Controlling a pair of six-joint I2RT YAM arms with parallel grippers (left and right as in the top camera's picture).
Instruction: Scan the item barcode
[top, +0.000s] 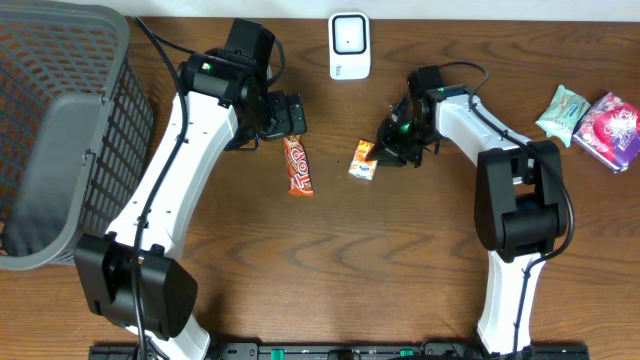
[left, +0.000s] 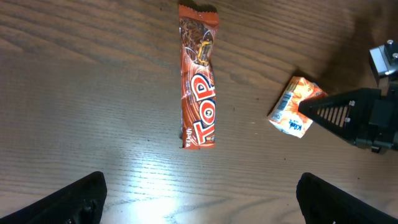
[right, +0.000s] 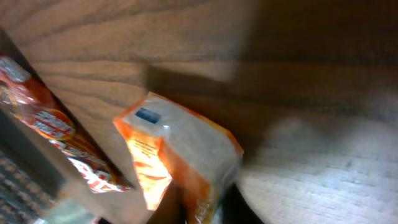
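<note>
The right gripper (top: 383, 140) is pinched shut on one end of the small orange packet (top: 363, 160), which sits on the table (top: 330, 270) around the middle of its far half. The white scanner (top: 349, 45) stands at the far edge behind it. Just to the packet's left but apart from it lies a red chocolate bar (top: 298, 165), with the left gripper (top: 287, 115) spread wide and empty above its far end. A grey basket (top: 60, 130) fills the far left corner, and a teal pack (top: 562, 112) and a pink pack (top: 610, 130) lie by the right edge, well apart from the packet.
</note>
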